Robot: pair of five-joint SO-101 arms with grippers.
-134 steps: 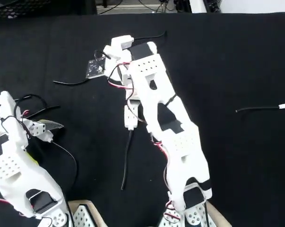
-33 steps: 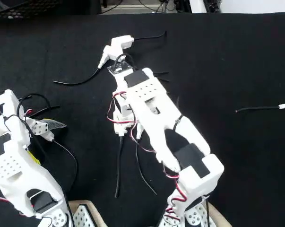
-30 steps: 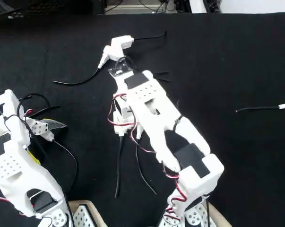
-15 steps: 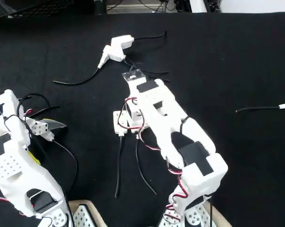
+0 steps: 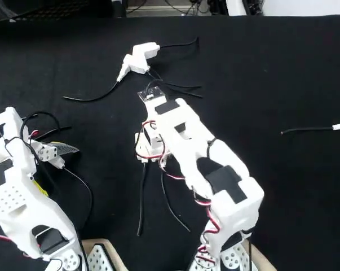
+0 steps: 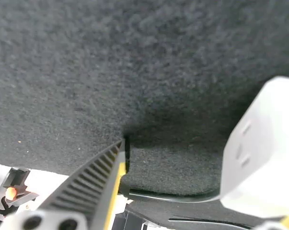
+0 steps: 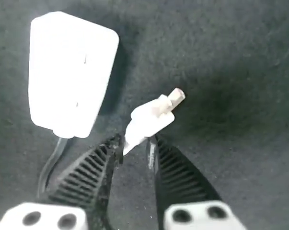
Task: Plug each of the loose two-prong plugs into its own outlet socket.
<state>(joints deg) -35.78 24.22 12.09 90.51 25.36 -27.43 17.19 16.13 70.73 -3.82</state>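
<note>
Two-prong plug in grip of right end effector (prongs outward), beside outlet socket

The plug is white, the right gripper black and ribbed; the outlet socket is white, its cord black, the table fuzzy black.

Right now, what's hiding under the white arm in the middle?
A white outlet socket pokes out from under the right arm, its black cable trailing away. The arm covers part of the socket and, seen from above, the right gripper pinching a small white plug.
</note>
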